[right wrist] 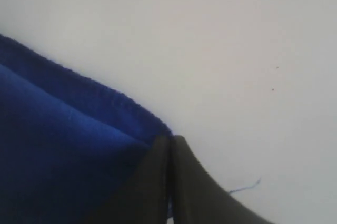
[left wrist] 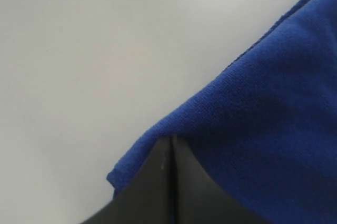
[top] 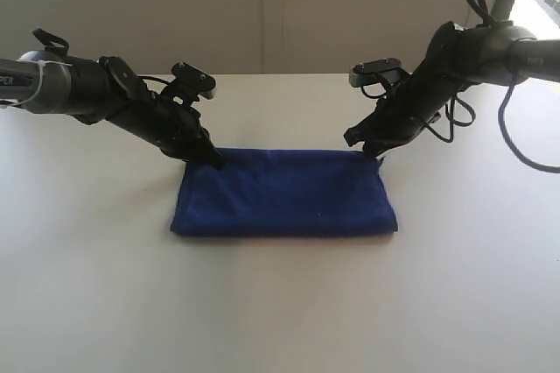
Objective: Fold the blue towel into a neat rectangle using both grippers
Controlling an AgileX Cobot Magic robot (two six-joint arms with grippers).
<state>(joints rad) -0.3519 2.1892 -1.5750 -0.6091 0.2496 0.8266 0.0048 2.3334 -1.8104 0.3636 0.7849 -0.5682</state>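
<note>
Pale wall [top: 262, 5] closes off the back, and a plain white surface [top: 280, 320] fills the rest. The blue towel [top: 284, 193] lies at its middle, doubled over into a broad band with the folded edge toward the front and the free edges at the back. The left arm [top: 131, 102] reaches down to the back left corner and the right arm [top: 437, 75] to the back right corner.

Both pairs of jaws are clenched tight, their tips touching the cloth. Whether a pinch of the upper layer is caught between them cannot be told from either wrist view. A loose thread [right wrist: 245, 187] lies on the surface just beside the right corner.

The cloth looks light, soft and limp. It probably sags between two held points and drapes wherever it is let down. Its nap likely drags on the surface rather than slides, so a lifted layer may pull the lower one askew. The corners seem the best place to hold it, both at once and nipped close to the hem. Both arms would need to move level and together so that the edges meet squarely.
</note>
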